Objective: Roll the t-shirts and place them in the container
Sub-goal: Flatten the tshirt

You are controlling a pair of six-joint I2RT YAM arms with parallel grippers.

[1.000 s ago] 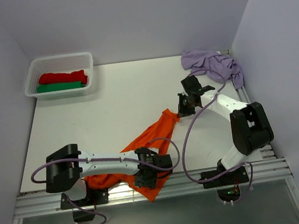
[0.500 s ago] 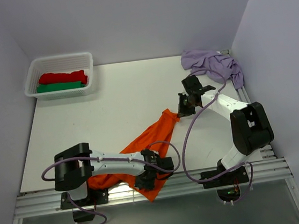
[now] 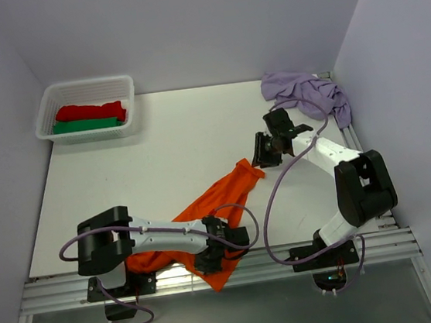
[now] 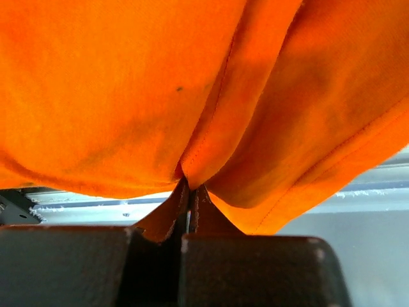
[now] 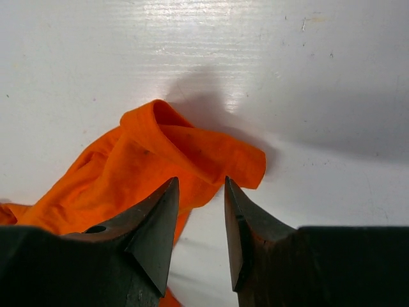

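Note:
The bright orange t-shirt [image 3: 212, 201] lies stretched from the table's near edge toward the middle right. My left gripper [image 3: 211, 257] is shut on its near hem, the cloth [image 4: 192, 96] pinched between the jaws and filling the left wrist view. My right gripper [image 3: 259, 150] is open and empty, just above the shirt's far corner [image 5: 192, 150], which lies loose on the table. The lilac-purple t-shirt [image 3: 309, 92] lies crumpled at the back right. The red t-shirt [image 3: 91, 111] and green t-shirt [image 3: 85, 125] lie rolled in the basket.
The white mesh basket [image 3: 47, 114] stands at the back left. The right arm's cable [image 3: 271, 202] loops over the table by the orange shirt. The metal rail [image 3: 288, 256] runs along the near edge. Walls close in the left, back and right.
My right gripper has opened and let go of the orange shirt's far corner, lifting slightly back. The corner has dropped onto the table. The left arm shifted a little.

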